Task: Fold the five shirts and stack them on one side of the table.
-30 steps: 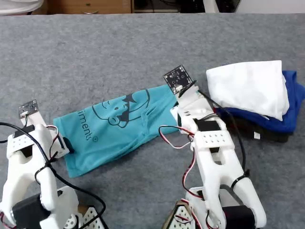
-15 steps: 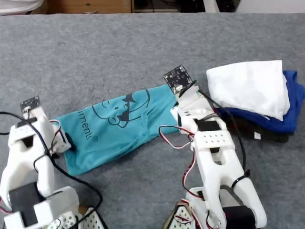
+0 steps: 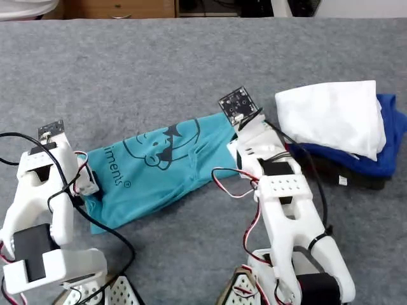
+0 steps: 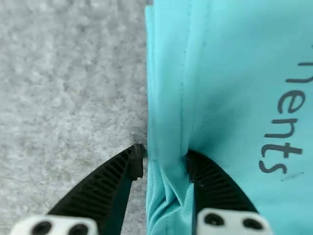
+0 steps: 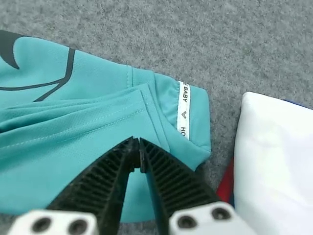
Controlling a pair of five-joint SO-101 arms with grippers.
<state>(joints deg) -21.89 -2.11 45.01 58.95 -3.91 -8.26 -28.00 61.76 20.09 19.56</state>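
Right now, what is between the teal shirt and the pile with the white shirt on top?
Just bare grey felt table cover between the teal printed shirt and the folded white shirt, shown in the right wrist view.

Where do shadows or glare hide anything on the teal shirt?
High view: even light, no glare, soft shadows on the table; folds show on the white shirt. Left wrist view: faint shade in creases of the teal shirt by the left gripper. Right wrist view: dark shadow just under the collar edge.

A teal shirt (image 3: 159, 168) with dark print, a white shirt (image 3: 331, 114), blue shirt (image 3: 389, 141).
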